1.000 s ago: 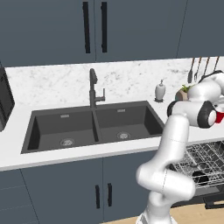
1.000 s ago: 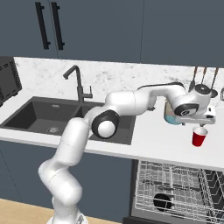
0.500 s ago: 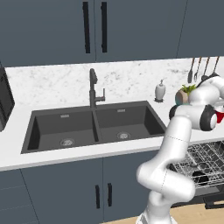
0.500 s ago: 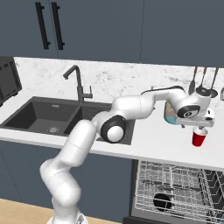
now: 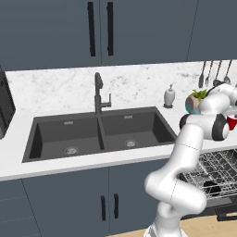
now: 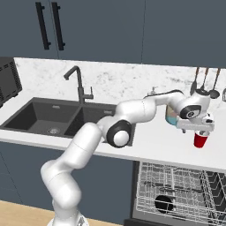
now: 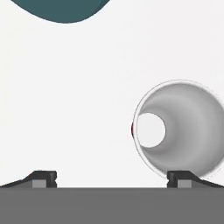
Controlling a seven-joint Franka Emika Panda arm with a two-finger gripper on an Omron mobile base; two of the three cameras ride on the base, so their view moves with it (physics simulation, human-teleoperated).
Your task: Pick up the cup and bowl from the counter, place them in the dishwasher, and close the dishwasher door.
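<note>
The red cup [image 6: 201,140] stands upright on the white worktop [image 6: 154,142], near its front edge, above the open dishwasher [image 6: 176,194]. Right over it hangs the gripper [image 7: 111,177], jaws spread wide and holding nothing; from the hand view one fingertip sits at the cup's pale rim, apparently not touching. The bowl [image 6: 163,205], dark and round, lies in the silver rack below. Beside the cup, a teal plant pot [image 5: 192,103].
</note>
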